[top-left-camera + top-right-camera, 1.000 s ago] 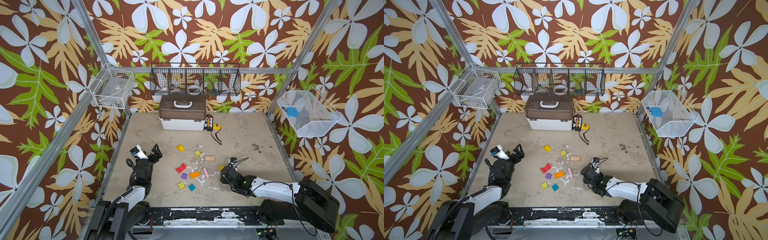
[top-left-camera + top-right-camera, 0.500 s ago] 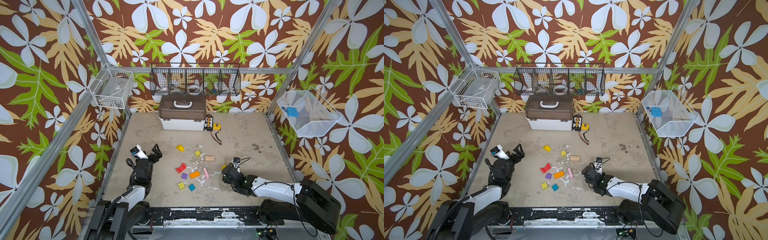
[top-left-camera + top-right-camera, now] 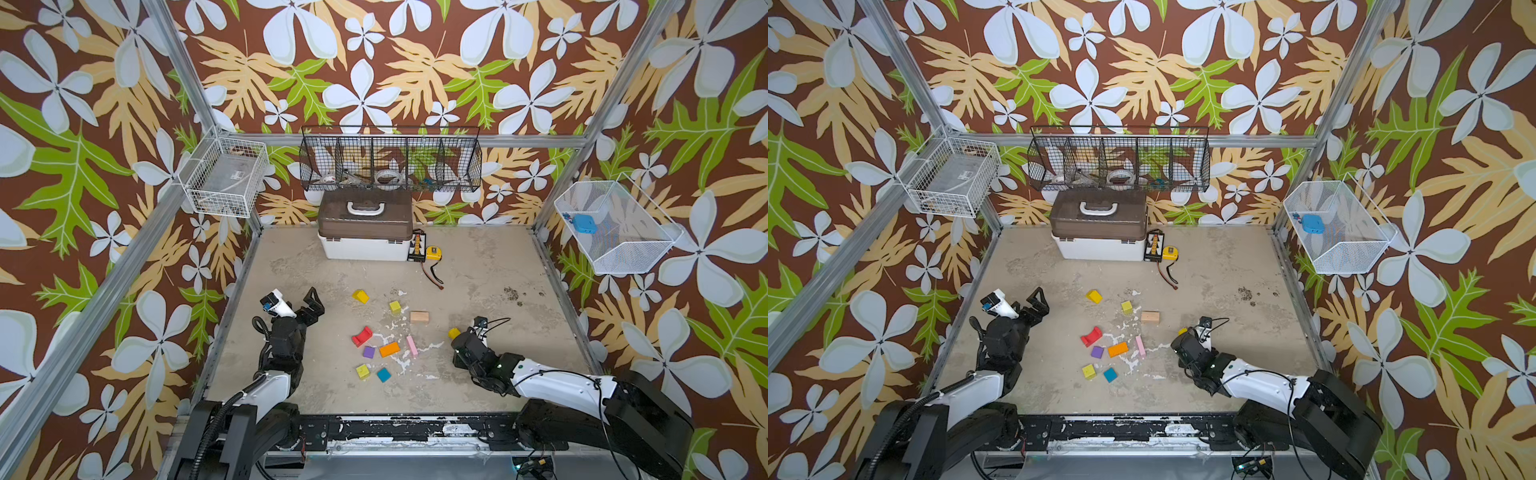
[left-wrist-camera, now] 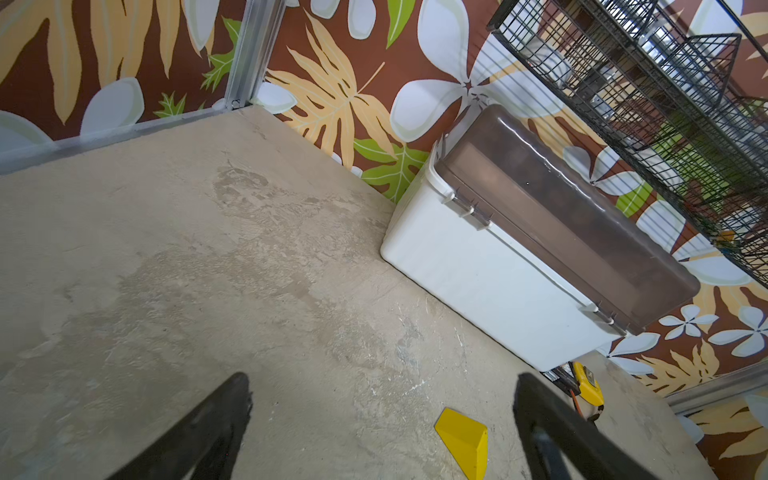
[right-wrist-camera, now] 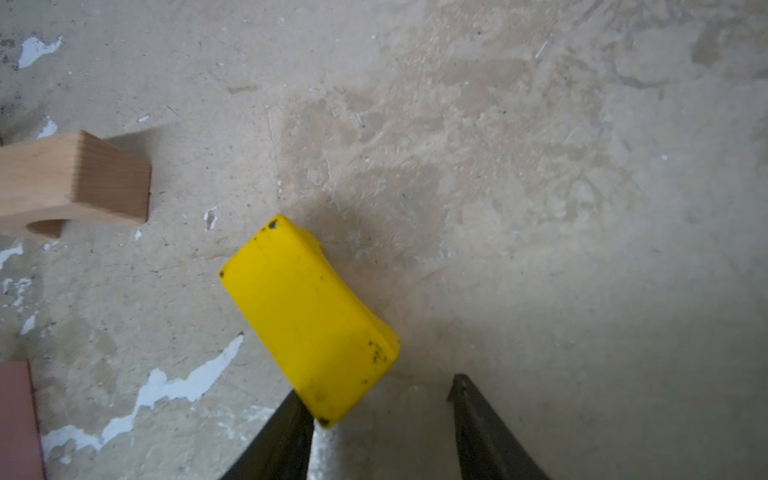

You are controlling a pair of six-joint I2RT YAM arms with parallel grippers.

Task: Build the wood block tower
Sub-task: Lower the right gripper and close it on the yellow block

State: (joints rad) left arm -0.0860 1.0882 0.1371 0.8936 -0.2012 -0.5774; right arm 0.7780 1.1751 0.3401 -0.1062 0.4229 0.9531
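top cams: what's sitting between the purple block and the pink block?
The orange block, lying flat, roughly in line with the purple block and the pink block. Nothing else sits in that stretch. It shows in both top views.

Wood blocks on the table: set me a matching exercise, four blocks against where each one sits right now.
Blocks:
1. yellow wedge
2. plain wood block
3. teal block
4. yellow oblong block

Places:
A. just in front of the right end effector
B. front row of the cluster, beside a yellow cube
C. farthest back, toward the white box
D. right of the yellow-green cube

Pairs: 1-C, 2-D, 3-B, 4-A
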